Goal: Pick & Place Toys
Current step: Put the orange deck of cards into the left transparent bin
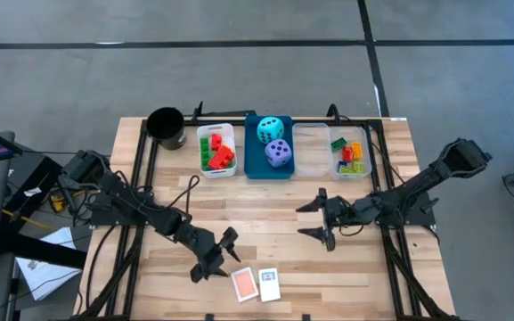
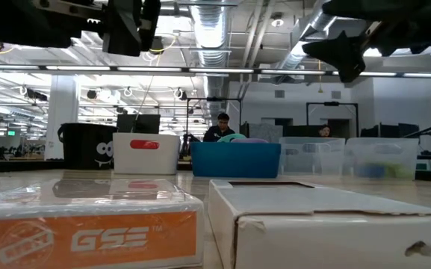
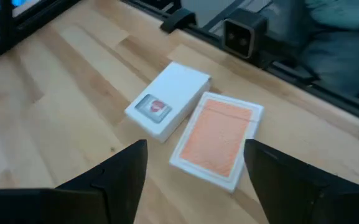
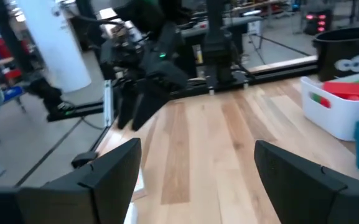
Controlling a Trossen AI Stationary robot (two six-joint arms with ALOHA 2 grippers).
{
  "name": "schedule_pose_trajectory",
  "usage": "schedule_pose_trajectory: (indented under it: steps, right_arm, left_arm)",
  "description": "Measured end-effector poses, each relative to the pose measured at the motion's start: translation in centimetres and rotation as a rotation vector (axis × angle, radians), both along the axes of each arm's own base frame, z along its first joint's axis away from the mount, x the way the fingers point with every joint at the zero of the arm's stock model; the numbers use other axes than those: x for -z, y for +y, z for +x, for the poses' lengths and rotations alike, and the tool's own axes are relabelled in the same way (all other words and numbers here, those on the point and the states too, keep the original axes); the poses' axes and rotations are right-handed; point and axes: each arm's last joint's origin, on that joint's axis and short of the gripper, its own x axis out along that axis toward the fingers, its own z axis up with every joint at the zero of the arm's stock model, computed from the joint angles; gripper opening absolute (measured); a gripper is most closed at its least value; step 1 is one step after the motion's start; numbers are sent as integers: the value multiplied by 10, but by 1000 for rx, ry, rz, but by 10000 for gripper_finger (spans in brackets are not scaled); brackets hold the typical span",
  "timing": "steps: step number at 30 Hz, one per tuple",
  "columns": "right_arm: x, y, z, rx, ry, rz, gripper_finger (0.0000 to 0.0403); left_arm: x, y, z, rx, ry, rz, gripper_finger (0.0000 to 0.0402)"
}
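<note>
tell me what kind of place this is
Probably a robotics lab in an open industrial workspace: exposed ceiling ducts, a person at a desk behind, and a wooden table with mounted arms.

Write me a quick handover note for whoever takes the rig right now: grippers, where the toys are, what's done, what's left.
Left gripper: open, empty, beside the card deck and white box at the table's front edge.
Right gripper: open, empty, over bare table at mid-right.
Done: red and green bricks in the white bin; cyan die and purple die in the blue bin; mixed bricks in the clear bin.
Left: orange card deck and white box lie side by side on the table, not yet picked.
</note>
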Motion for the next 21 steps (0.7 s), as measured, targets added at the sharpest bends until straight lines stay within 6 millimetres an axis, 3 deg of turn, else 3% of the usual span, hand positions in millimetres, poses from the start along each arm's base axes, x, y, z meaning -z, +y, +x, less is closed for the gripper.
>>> schedule_pose_trajectory:
  steps: [4, 10, 21]
  right_arm:
    - [0, -7, 2, 81, -1, 15, 305]
    - [0, -16, 5, 148, -1, 27, 305]
    - [1, -21, 7, 177, 2, 88, 305]
  left_arm:
    - [0, 5, 2, 44, 11, -11, 287]
    - [10, 17, 7, 101, 17, 111, 332]
    - [69, 24, 26, 214, 111, 160, 356]
